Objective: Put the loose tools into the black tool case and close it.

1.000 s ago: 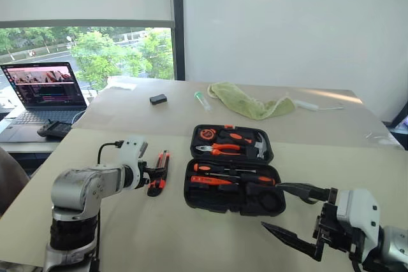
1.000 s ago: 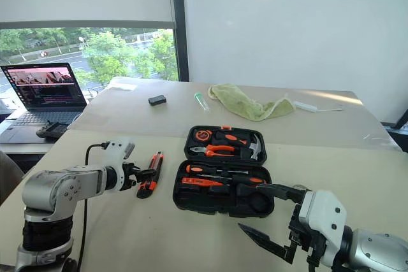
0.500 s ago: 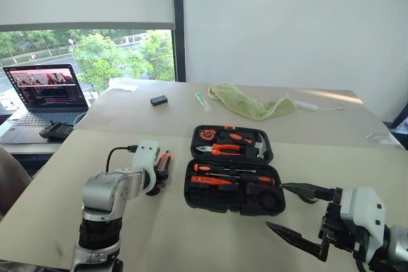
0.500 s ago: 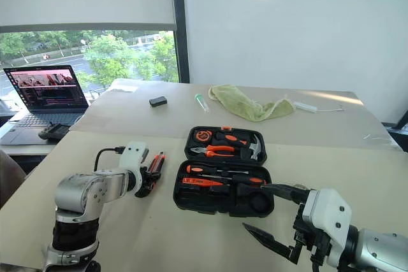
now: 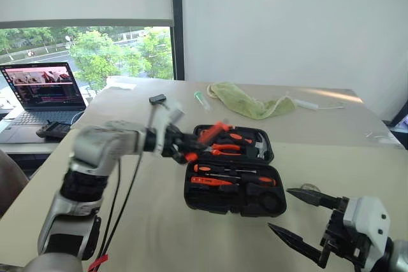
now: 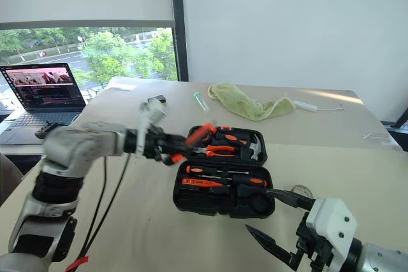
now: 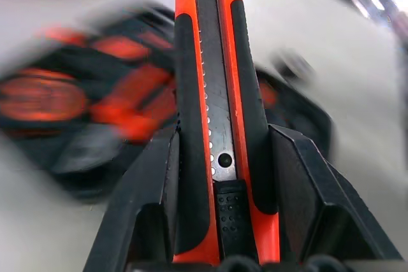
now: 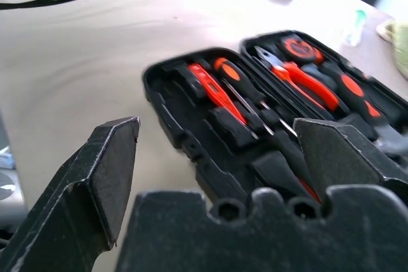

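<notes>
Left pincer (image 5: 191, 146) clamped on the orange-black utility knife (image 7: 220, 113), held in the air over the left rear corner of the open black tool case (image 5: 234, 169); in the left wrist view the 2 fingers (image 7: 143, 202) press the knife's flanks near its rear end, the body running straight out between them. Right pincer (image 5: 307, 224) spread wide and holding nothing, hovering above the bench (image 5: 159, 234) just in front of the case's right corner. The case lies open on the bench: 2 orange-handled screwdrivers (image 5: 213, 181) seated in the near half, pliers (image 5: 223, 150) and hammer (image 5: 255, 148) in the far half. Risks, as judged: the knife is gripped far back, so its long free end may swing or slip in transit; lowered at a tilt, it may land across the seated tools rather than in its own recess, and the lid would then fail to shut; the right pincer, close to the rim, could nudge the case
</notes>
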